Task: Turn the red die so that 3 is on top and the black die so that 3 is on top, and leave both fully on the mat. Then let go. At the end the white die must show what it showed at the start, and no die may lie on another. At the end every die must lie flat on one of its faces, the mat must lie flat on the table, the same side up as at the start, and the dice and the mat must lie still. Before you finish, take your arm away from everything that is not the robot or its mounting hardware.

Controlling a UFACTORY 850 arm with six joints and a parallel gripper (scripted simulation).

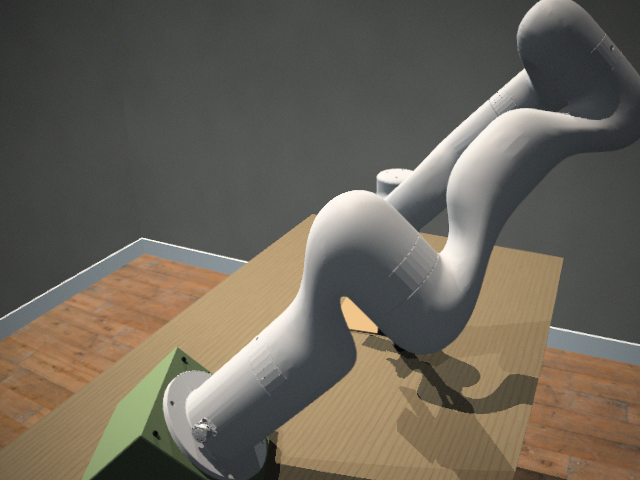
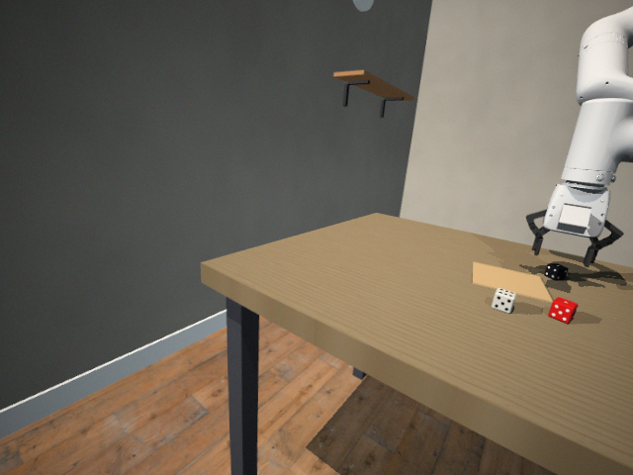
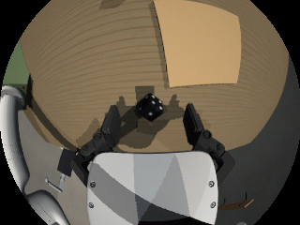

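Note:
My gripper (image 2: 562,258) (image 3: 151,111) is open, its fingertips above and to either side of the black die. The black die (image 2: 556,271) (image 3: 150,108) lies on the table beside the mat, several white pips on its upper side. The orange mat (image 1: 359,315) (image 2: 505,278) (image 3: 202,47) lies flat. In the exterior view, the red die (image 2: 563,310) lies off the mat near its right corner, with what looks like one pip on top and a five in front. The white die (image 2: 503,300) lies just in front of the mat, several pips on top and a five in front. Neither shows in the wrist view.
The wooden table (image 1: 320,434) (image 2: 332,291) carries the green base block (image 1: 139,408) of the arm. The arm hides much of the mat in the top view. A wall shelf (image 2: 375,84) hangs well above and behind the table in the exterior view.

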